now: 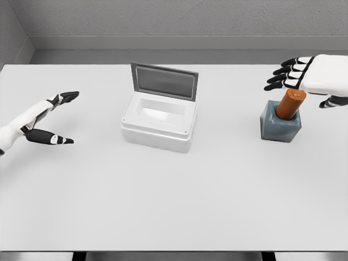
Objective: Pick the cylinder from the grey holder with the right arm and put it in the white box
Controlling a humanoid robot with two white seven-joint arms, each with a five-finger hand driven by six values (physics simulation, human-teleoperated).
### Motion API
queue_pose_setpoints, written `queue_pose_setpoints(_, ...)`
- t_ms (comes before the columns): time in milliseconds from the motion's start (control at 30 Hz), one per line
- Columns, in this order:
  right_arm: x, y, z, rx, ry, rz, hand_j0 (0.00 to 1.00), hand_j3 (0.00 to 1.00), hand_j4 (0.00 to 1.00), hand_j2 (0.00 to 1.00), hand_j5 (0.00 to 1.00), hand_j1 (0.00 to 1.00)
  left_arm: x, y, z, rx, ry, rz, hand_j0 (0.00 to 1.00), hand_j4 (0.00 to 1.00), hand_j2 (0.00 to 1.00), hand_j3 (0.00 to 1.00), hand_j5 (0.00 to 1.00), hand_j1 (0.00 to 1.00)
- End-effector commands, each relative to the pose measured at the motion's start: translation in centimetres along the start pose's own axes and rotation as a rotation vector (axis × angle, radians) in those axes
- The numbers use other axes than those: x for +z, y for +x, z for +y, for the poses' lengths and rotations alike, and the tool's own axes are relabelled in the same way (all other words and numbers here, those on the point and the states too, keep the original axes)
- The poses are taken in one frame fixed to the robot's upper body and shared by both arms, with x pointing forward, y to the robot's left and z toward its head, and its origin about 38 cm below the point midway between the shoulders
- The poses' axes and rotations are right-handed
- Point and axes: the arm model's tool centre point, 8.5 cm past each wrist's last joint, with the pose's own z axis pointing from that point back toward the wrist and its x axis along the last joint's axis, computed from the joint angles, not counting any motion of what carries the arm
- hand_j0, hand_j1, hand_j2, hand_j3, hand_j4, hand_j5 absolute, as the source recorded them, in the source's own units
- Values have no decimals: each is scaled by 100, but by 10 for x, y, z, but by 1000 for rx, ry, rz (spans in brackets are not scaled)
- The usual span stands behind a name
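Left hand (46,117): enters from the left edge, held above the tabletop (174,206), fingers (68,97) extended and spread from the thumb, grasping nothing. It sits well apart from all objects.

White box (159,122): stands near the centre of the tabletop, its grey-lined lid (164,81) raised upright at the rear edge, interior exposed.

Grey holder (280,123): stands on the right side of the tabletop, well apart from the box. The orange-brown cylinder (290,104) is seated in it, tilted slightly to the right, upper portion protruding.

Right hand (307,79): enters from the right edge, positioned just above and behind the cylinder's top. Fingers (283,70) are extended leftward and released; thumb (334,101) is apart to the right. Contact with the cylinder cannot be confirmed.
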Motion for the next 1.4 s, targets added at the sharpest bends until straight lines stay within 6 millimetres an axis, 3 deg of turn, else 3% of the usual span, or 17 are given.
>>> queue_pose_setpoints(0, -2, -2, 5, -17, 11, 1, 100, 100, 100, 100, 100, 100, 2, -4, -1, 42, 17, 7, 100, 100, 100, 100, 100, 100)
queue_pose_setpoints(133, -20, -7, 13, -24, 13, -2, 100, 100, 100, 100, 100, 100, 0, -5, -5, 41, -19, 9, 100, 100, 100, 100, 100, 100)
queue_pose_setpoints(400, -34, -18, 36, -53, 69, 20, 100, 100, 100, 100, 100, 100, -14, 4, -6, 36, -55, -28, 100, 100, 100, 100, 100, 100)
queue_pose_setpoints(533, -34, -20, 37, -57, 68, 26, 100, 100, 100, 100, 100, 100, -24, 15, 13, 3, -26, -57, 100, 100, 100, 100, 100, 100)
queue_pose_setpoints(867, -35, -26, 44, -81, 82, 37, 100, 100, 100, 100, 100, 100, -48, 29, 4, 59, -43, -111, 99, 99, 99, 99, 99, 99)
queue_pose_setpoints(967, -36, -35, 51, -109, 85, 61, 100, 100, 100, 100, 100, 100, -46, 29, 7, 50, -35, -108, 100, 100, 100, 100, 100, 100)
queue_pose_setpoints(1367, -48, -44, 60, -127, 92, 77, 100, 100, 100, 100, 100, 100, -43, 27, 11, 39, -33, -101, 100, 100, 100, 100, 100, 100)
